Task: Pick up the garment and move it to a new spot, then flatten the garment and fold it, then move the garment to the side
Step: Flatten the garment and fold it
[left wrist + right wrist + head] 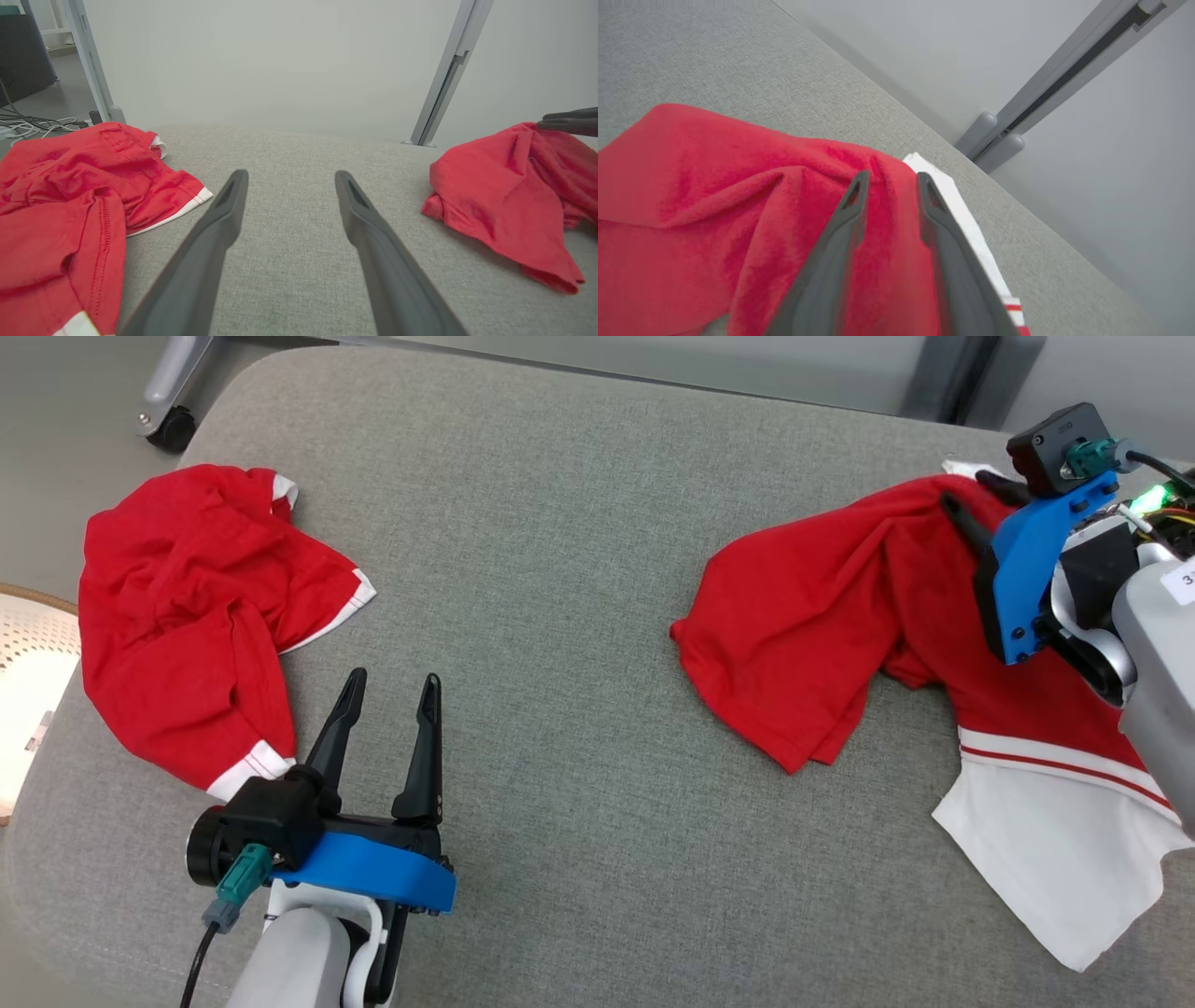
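Two red garments lie on the grey padded surface [579, 569]. One garment [187, 607] [60, 196], red with white trim, is crumpled at the left. The other garment [822, 616] [504, 196] [714, 196], red with a white lower part, is spread at the right. My right gripper [967, 491] [893, 176] rests on its far red edge, jaws a little apart with red cloth showing between them. Its fingers [565, 122] also show in the left wrist view. My left gripper [394, 679] [290, 176] stands open over bare fabric, just right of the left garment.
A caster wheel [171, 427] and a frame leg stand beyond the far left corner. A woven pale object [28, 653] sits off the left edge. A grey post [444, 79] [1064, 79] rises behind the surface. Cables [32, 126] lie on the floor.
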Motion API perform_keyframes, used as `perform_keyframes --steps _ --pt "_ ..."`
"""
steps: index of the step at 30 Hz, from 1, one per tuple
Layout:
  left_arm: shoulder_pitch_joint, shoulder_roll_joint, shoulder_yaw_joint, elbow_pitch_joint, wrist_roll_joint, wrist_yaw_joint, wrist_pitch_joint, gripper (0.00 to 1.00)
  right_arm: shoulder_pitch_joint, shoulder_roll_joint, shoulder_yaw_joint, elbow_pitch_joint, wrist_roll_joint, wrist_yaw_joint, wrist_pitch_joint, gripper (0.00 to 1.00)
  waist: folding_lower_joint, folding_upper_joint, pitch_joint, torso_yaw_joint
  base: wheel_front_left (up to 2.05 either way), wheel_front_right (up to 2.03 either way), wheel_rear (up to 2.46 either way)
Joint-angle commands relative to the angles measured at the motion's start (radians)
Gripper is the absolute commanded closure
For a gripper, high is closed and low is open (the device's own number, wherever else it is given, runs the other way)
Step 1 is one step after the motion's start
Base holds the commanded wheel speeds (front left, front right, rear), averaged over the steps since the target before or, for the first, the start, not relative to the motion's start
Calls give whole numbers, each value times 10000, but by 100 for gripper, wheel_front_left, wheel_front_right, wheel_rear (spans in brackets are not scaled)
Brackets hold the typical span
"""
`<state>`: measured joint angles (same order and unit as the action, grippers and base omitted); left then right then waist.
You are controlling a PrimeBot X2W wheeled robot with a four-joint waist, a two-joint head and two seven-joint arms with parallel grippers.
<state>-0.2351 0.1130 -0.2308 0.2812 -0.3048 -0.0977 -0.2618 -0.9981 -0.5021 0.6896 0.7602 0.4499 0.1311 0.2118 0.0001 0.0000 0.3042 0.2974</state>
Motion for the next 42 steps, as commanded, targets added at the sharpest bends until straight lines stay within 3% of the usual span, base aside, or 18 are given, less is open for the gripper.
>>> perform_keyframes --steps 1,6,11,17,21,26,31,37,42 --pt "-176 -36 85 14 59 -28 -47 0 -143 101 -1 103 81 -6 -211 0 -1 0 -54 -22 0 0 0" --pt "23 -13 214 114 129 -52 -47 0 460 293 -199 427 657 -4 -897 0 -1 0 -450 -211 0 0 0" --pt "333 106 421 139 166 -23 -47 0 1342 411 -834 -3 1264 -4 -2189 0 -1 0 -894 -702 0 0 0" --pt "689 212 581 87 178 70 -47 0 3189 597 -2103 -928 1492 -4 -3941 0 -1 0 -1410 -1383 0 0 0" --pt "949 288 725 77 122 154 -47 0 4667 830 -3455 -1754 1164 -4 -4512 0 -1 0 -1743 -1763 0 0 0" --pt "1265 388 791 5 81 194 -47 0 6762 1400 -5419 -3281 357 -3 -4678 0 -1 0 -2020 -2109 0 0 0" --pt "1509 495 821 -59 64 258 -39 0 8493 2449 -6863 -5128 -626 -3 -4294 0 -1 0 -2187 -2432 0 0 0" --pt "1706 603 777 -103 8 279 37 0 9814 3530 -7489 -6626 -1498 -3 -3527 0 -1 0 -2305 -2688 0 0 0" --pt "1800 618 696 -150 -11 295 116 0 10315 3925 -7559 -7281 -1772 -3 -3060 0 -1 0 -2317 -2846 0 0 0"
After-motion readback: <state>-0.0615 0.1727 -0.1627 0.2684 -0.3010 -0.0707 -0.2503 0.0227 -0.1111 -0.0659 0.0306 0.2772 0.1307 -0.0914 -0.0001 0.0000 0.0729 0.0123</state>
